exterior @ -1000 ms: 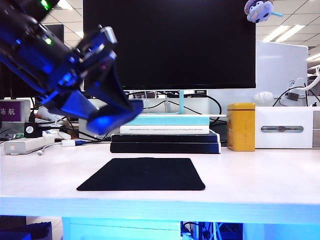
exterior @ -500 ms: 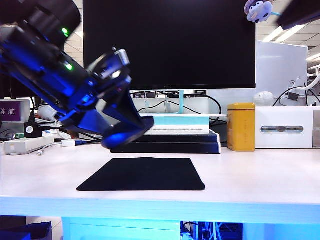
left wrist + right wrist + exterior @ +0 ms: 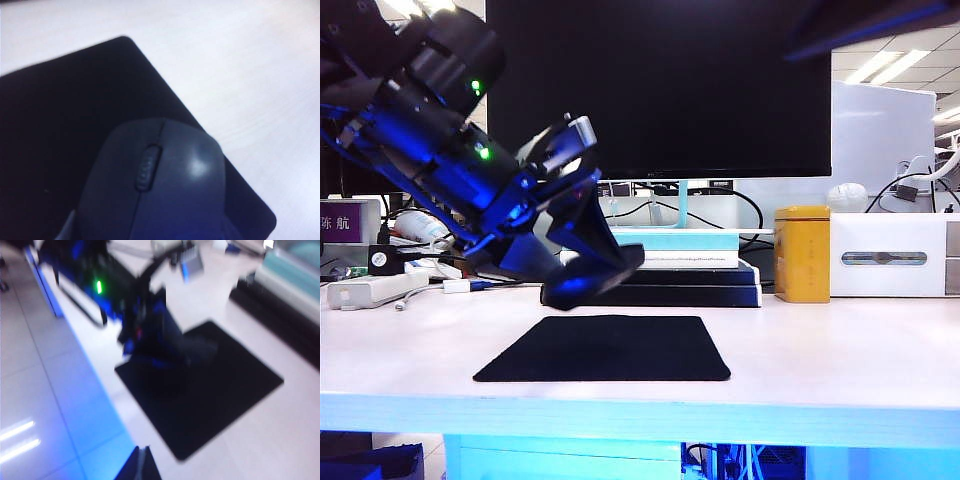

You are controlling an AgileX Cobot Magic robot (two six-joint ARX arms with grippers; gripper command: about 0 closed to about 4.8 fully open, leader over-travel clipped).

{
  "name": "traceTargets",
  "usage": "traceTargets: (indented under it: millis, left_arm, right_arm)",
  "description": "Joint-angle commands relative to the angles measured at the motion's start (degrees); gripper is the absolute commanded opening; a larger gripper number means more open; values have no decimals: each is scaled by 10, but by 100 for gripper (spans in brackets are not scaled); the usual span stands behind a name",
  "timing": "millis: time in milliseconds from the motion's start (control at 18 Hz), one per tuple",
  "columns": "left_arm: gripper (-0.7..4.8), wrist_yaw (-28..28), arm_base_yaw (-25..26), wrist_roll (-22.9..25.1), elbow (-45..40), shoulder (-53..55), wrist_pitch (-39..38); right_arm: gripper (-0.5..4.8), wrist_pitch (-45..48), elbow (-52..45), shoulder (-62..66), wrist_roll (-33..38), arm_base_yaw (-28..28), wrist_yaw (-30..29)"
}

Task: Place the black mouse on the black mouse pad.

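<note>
Here the left gripper (image 3: 588, 285) grips the black mouse (image 3: 160, 185) above the black mouse pad (image 3: 605, 348); the right gripper is shut and empty.

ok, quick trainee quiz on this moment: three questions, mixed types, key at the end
1. True or false: the black mouse already lies on the black mouse pad.
2. What holds the mouse? A) the left gripper, above the pad's left half; B) the right gripper; C) nothing.
3. Fill in: in the exterior view the yellow tin stands to the ____ of the book stack.

Key: 1 false, it hangs clear above the pad. 2 A. The right gripper shows only as a blurred tip, high over the table; its jaws are shut on nothing. 3 right.
</note>
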Motion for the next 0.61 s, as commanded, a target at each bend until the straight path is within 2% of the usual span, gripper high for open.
traceTargets:
  millis: [56, 611]
  left_arm:
    - [-5, 4, -6, 0, 9, 20, 11]
    - [-5, -30, -11, -2, 30, 116, 22]
  right_arm:
    - [-6, 38, 2, 23, -1, -1, -3]
    - [-6, 72, 2, 46, 1, 0, -14]
